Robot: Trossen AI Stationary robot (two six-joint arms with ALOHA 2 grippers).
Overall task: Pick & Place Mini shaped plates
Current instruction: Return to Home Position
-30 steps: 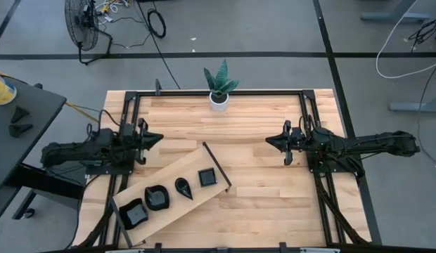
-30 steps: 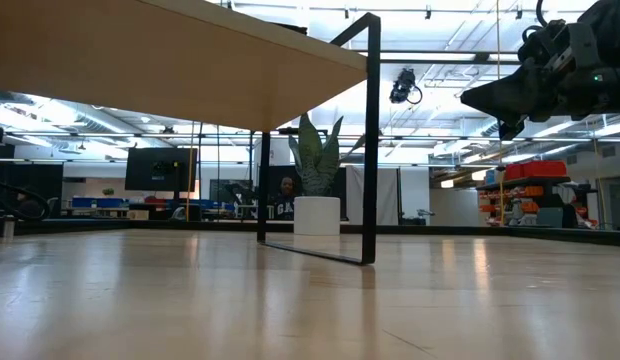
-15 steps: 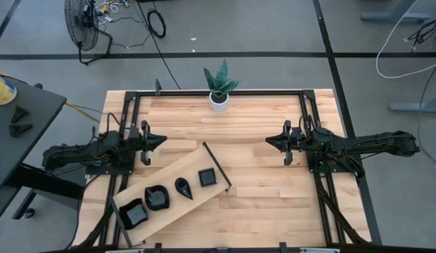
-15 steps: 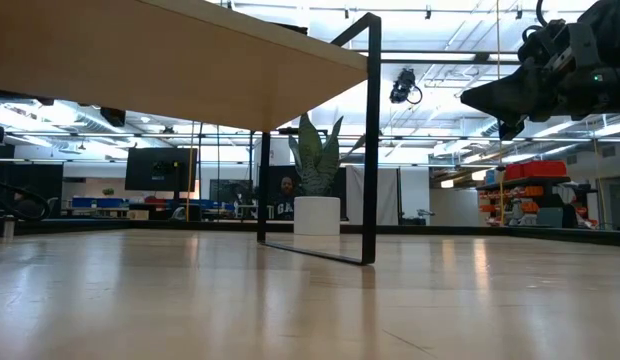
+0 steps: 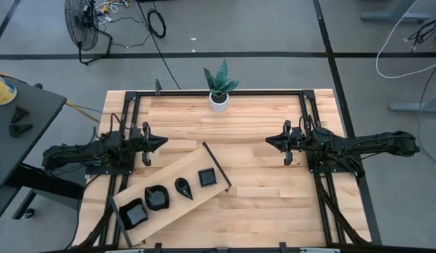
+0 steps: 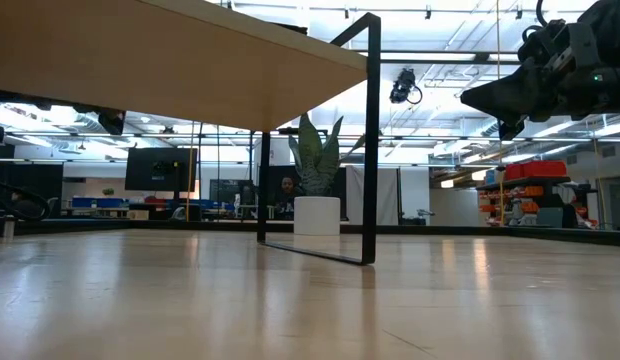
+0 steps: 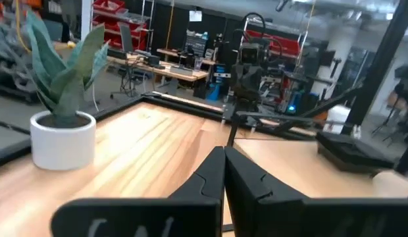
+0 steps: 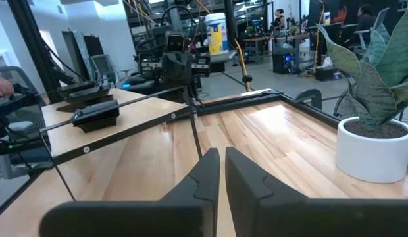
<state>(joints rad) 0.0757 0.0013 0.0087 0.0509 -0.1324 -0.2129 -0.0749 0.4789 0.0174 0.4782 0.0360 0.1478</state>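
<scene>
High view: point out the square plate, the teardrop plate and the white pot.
square plate (image 5: 207, 177): high view, middle of the dish.
teardrop plate (image 5: 182, 186): high view, middle of the dish.
white pot (image 5: 219, 104): high view, its white side wall.

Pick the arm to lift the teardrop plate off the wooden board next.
Probably left: the left claw hovers by the wooden board's far edge, clearly nearer the teardrop plate; the right claw waits across the table, behind the board's black end frame and the square plate.
</scene>
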